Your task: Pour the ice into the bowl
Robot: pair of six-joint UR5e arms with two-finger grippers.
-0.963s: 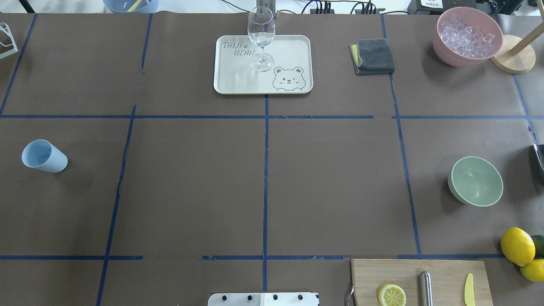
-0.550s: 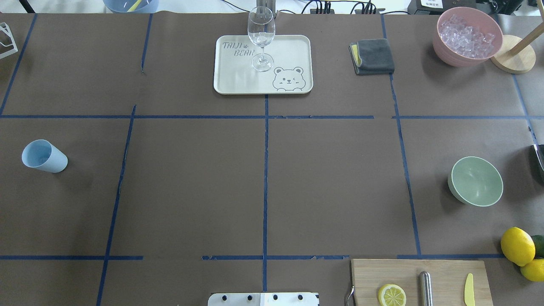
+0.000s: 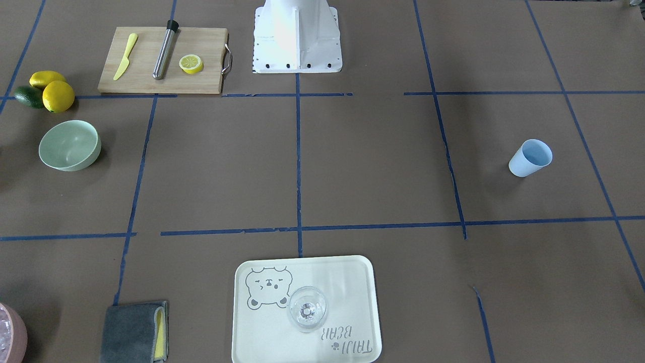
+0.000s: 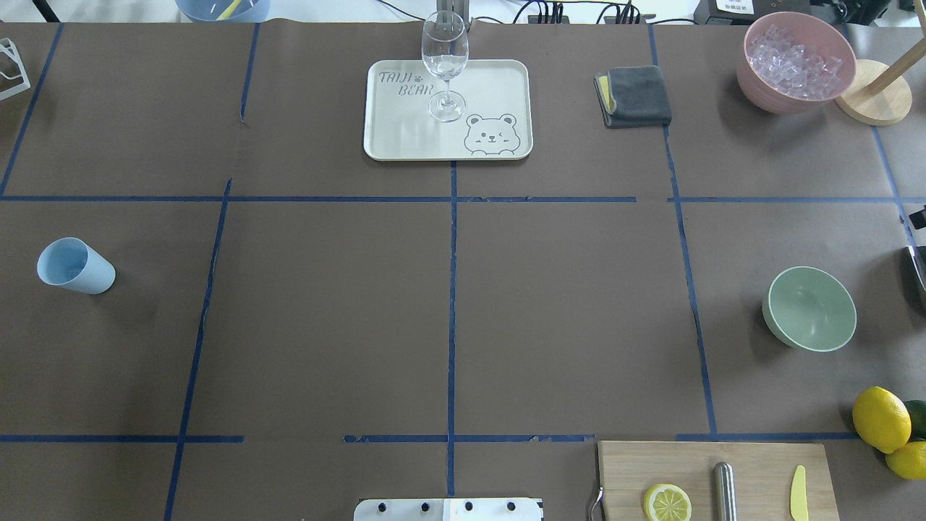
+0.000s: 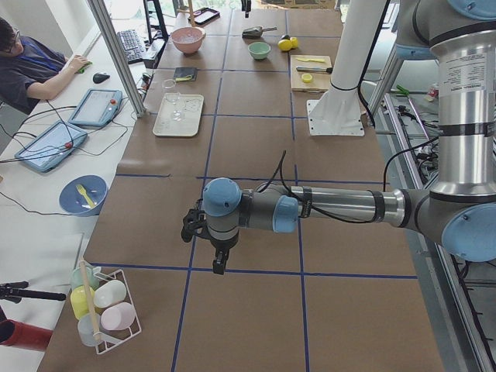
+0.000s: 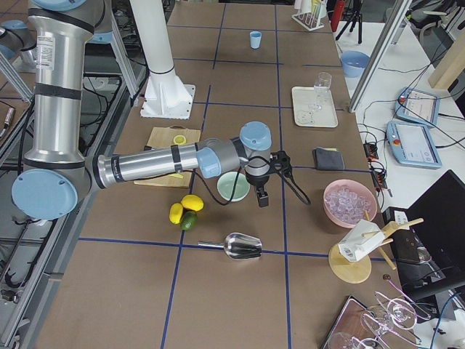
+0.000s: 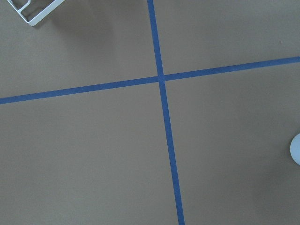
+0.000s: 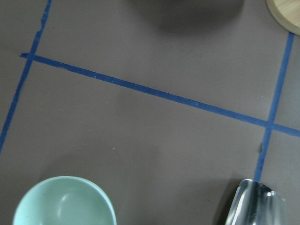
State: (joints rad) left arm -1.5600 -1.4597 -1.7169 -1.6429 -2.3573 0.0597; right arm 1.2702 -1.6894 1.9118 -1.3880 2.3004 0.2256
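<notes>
**Ice on one side of the right jaws, bowl close on the other**

The right arm stretches low over the worktop. Its jaws hang just beside the mint-green bowl, which stands upright and empty. The ice is heaped in a pink bowl on the opposite side of the right jaws, farther off than the green bowl. So the right jaws sit between source and goal, nearer the goal.

A metal scoop lies on its side near them, off the line joining the two bowls. Its long axis runs roughly parallel to that line.

Only a side view shows the right jaws, so I cannot tell whether they are wide or narrow. The left arm holds its jaws over bare worktop, well apart from both bowls, and their state cannot be told either.

The right arm is plainly the nearer one. Its likely next reach leads toward the green bowl.
</notes>
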